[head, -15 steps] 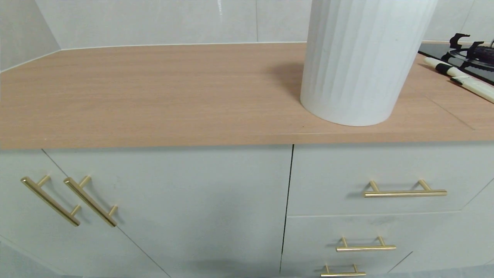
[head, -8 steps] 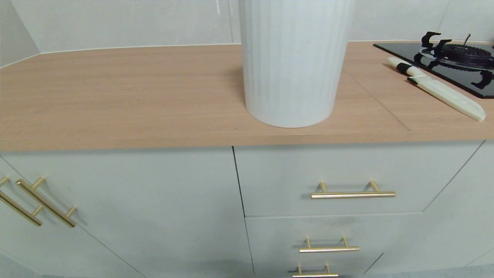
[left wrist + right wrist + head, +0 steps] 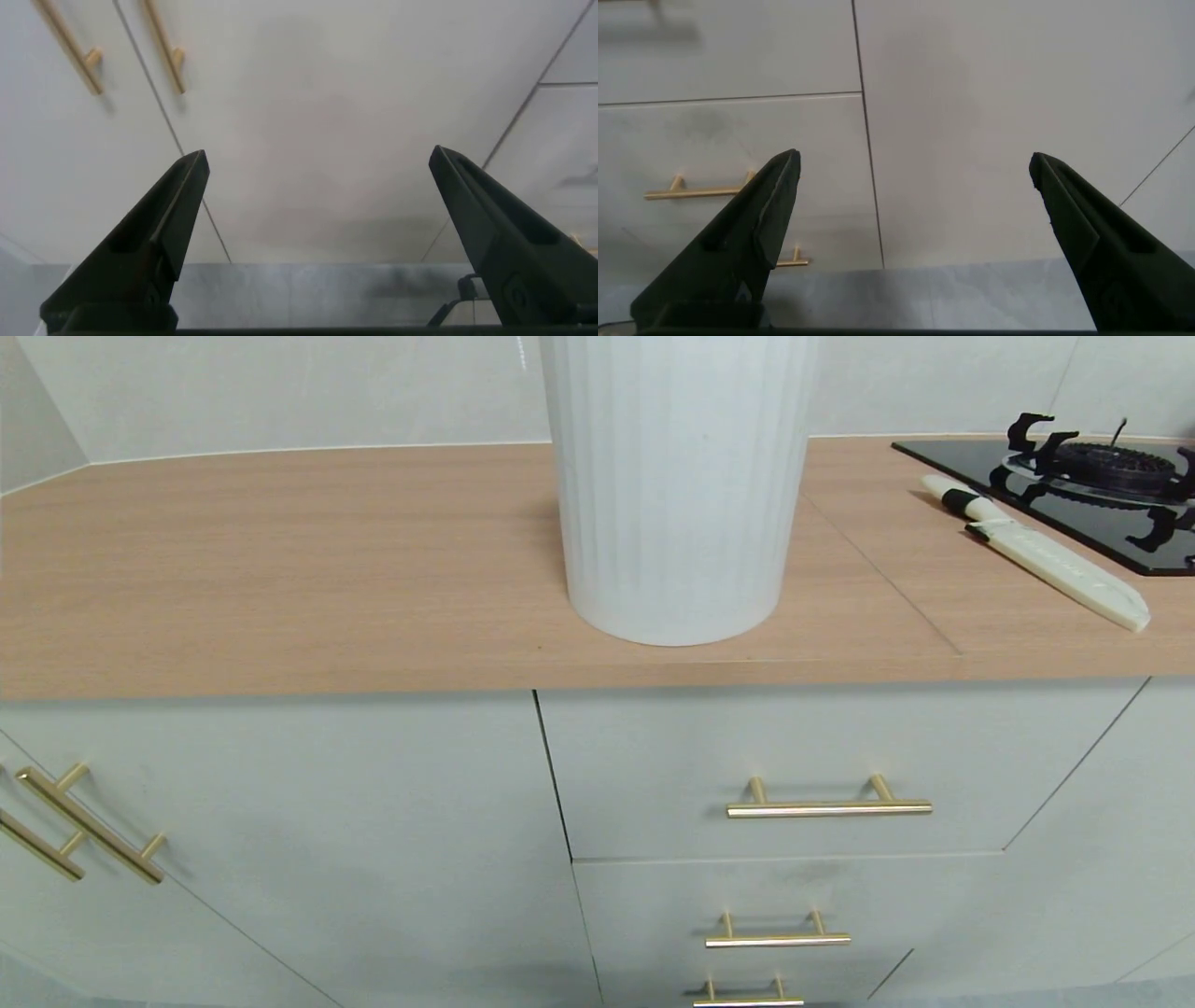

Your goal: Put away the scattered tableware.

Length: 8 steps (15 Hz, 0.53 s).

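Head view: wood counter [image 3: 280, 569] on top of pale cabinet fronts. A tall white ribbed container [image 3: 677, 495] stands upright near the front edge, about mid-counter, its top cut off by the frame. It sits between the bare left stretch and the knife side. Far right at the back is a black glass hob [image 3: 1083, 513] w/ a black burner grate [image 3: 1111, 462]. Below are drawers w/ a gold bar handle [image 3: 829, 807], and two gold door handles [image 3: 89, 826] lower left.

The knife [image 3: 1032, 553] lies flat on the counter, right of the container and well apart from it, just beside the hob's near edge. It's set diagonally, handle end toward the back. Cream colour w/ a black band near the handle.

Left wrist view: L gripper [image 3: 316, 159] has its dark fingers spread wide w/ nothing between them. It faces the cabinet doors; a grey floor strip lies below.

Right wrist view: R gripper [image 3: 913, 161] is likewise spread wide and holds nothing. It faces the drawer fronts, w/ a gold drawer pull [image 3: 701, 189] to one side.
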Tool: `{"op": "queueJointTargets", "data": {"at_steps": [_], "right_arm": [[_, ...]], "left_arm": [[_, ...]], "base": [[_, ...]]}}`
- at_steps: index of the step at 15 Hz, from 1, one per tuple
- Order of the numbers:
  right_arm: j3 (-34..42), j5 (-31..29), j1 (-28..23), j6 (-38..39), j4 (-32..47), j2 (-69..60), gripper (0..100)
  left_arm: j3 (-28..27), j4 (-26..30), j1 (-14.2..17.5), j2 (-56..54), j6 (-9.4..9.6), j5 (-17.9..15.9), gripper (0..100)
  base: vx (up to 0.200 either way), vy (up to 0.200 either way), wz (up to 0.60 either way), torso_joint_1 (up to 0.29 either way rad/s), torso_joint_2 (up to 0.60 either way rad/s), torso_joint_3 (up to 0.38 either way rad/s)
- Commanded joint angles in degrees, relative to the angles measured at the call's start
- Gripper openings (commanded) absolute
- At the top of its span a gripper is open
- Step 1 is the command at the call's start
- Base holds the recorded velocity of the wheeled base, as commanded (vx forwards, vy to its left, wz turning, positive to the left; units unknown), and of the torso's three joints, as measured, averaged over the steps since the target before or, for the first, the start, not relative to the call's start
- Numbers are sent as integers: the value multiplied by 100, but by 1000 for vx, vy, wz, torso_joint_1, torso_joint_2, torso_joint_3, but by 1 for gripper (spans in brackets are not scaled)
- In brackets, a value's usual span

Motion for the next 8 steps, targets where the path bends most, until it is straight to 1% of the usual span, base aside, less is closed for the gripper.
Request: {"op": "queueJointTargets", "data": {"at_steps": [1,5,6,8], "right_arm": [[0,-2,1,0,-1,9,100],[0,-2,1,0,-1,9,100],[0,-2,1,0,-1,9,100],[0,-2,1,0,-1,9,100]], "left_arm": [[1,0,8,0,0,3,100],[1,0,8,9,0,3,100],[1,0,-1,9,0,3,100],[1,0,8,9,0,3,100]], "base": [[0,0,0,0,0,0],[0,0,0,0,0,0],[0,0,0,80,-227,-105],[0,0,0,132,-190,-212]]}}
